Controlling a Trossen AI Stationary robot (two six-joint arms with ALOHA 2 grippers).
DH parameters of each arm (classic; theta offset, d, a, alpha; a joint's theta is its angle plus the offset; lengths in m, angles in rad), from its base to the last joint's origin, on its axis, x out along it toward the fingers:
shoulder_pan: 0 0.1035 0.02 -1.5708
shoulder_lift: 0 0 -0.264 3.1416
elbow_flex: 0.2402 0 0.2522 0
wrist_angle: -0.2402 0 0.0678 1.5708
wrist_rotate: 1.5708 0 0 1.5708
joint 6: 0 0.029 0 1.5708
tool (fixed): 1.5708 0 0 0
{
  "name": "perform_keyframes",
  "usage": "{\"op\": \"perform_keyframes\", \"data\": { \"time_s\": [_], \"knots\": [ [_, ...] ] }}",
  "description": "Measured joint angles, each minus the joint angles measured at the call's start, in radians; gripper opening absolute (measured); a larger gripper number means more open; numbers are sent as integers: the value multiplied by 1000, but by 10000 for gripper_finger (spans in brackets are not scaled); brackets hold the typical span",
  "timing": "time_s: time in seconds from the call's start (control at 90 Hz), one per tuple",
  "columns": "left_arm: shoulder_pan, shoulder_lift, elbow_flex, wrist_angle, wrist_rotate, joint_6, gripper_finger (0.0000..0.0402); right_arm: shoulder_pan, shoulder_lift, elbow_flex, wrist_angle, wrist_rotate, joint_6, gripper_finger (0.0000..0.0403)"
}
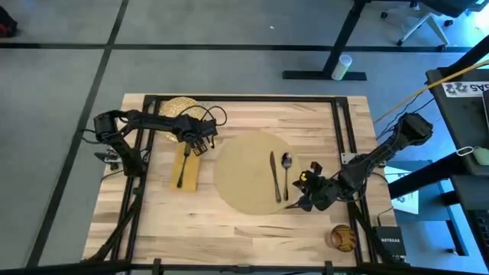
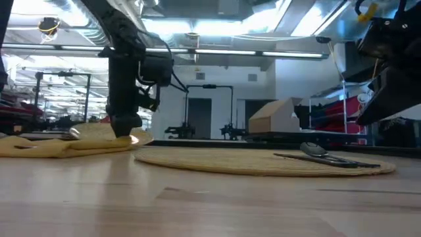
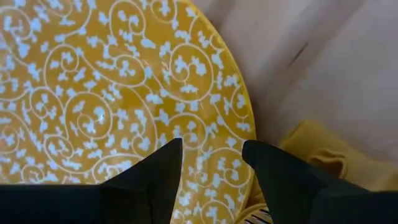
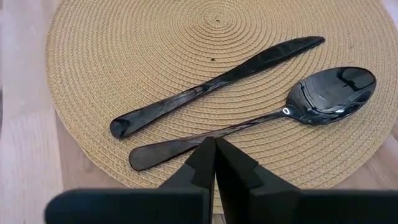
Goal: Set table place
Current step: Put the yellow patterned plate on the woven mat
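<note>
The place, a round tan woven mat (image 1: 248,172), lies flat in the middle of the table (image 1: 252,225). A dark knife (image 4: 211,84) and a spoon (image 4: 298,106) lie side by side on its right part. At the far left sits a yellow plate with white swirls (image 3: 112,87), and next to it a mustard napkin (image 1: 186,169) carries a fork (image 1: 183,164). My left gripper (image 3: 211,165) is open, low over the plate's rim on the napkin side. My right gripper (image 4: 215,162) is shut and raised above the mat's near right edge, by the spoon's handle. My left gripper points down at the plate's rim (image 3: 245,124), one finger over the plate's inside and the other at its edge. Whether the fingers touch the plate, I cannot tell.
A small round wooden bowl (image 1: 343,237) stands at the table's near right corner. Bare wood (image 1: 229,229) runs along the near edge. A black frame (image 1: 244,98) borders the table's far side.
</note>
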Motion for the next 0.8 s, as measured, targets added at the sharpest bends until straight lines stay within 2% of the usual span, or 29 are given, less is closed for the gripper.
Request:
{"op": "perform_keyframes", "data": {
  "time_s": [0.433,0.622,0.8],
  "knots": [
    [-16,-6,3,-37,-15,-15,182,0,0,0,0,0,0,0],
    [-17,-6,60,-104,-29,-15,182,0,0,0,-1,0,0,0],
    [-49,-6,87,-91,-5,5,182,0,0,0,-1,0,0,0]
  ]
}}
